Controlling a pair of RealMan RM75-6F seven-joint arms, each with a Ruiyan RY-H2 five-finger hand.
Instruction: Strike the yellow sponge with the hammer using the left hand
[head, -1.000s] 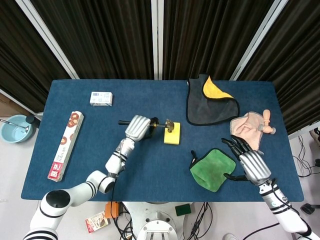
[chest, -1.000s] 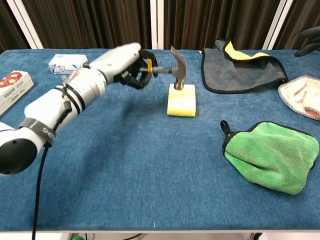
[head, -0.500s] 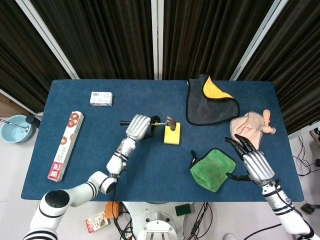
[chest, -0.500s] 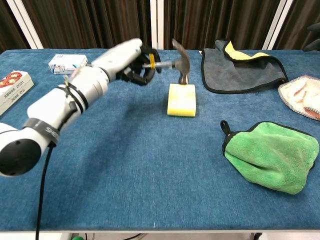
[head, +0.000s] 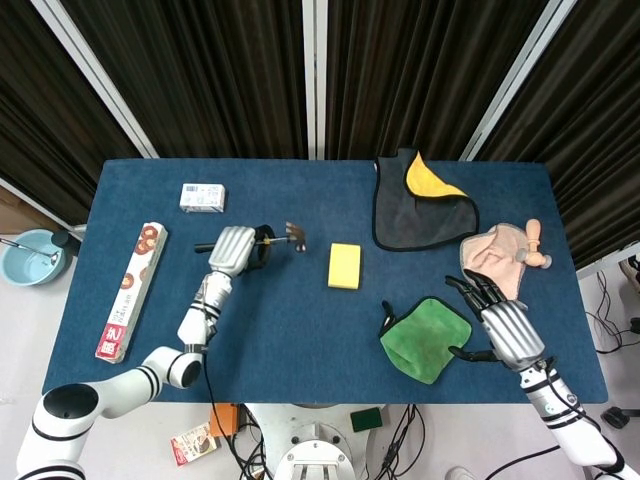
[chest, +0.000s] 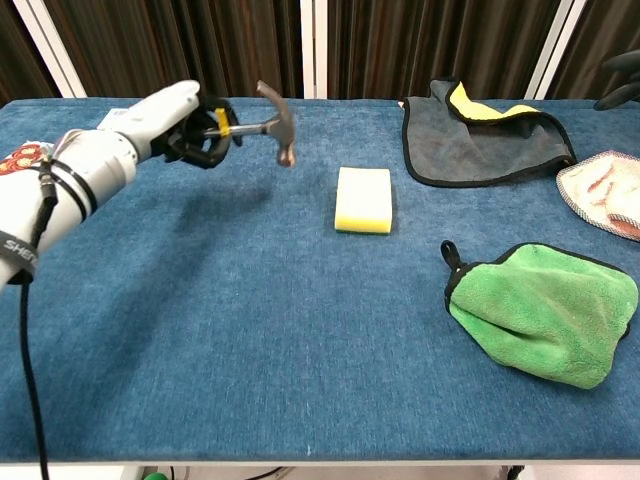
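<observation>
Only overhead: bowl (head: 30, 256) off-table.

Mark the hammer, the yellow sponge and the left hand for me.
hammer (chest: 281, 130), chest view, on its metal head.
yellow sponge (chest: 363, 199), chest view, middle of its top face.
left hand (head: 232, 249), head view, back of the hand gripping the hammer handle.

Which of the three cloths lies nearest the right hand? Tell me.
The green cloth: the right hand sits just beside its edge. The pink cloth lies a little farther back, and the grey cloth with yellow lining is farthest.
</observation>
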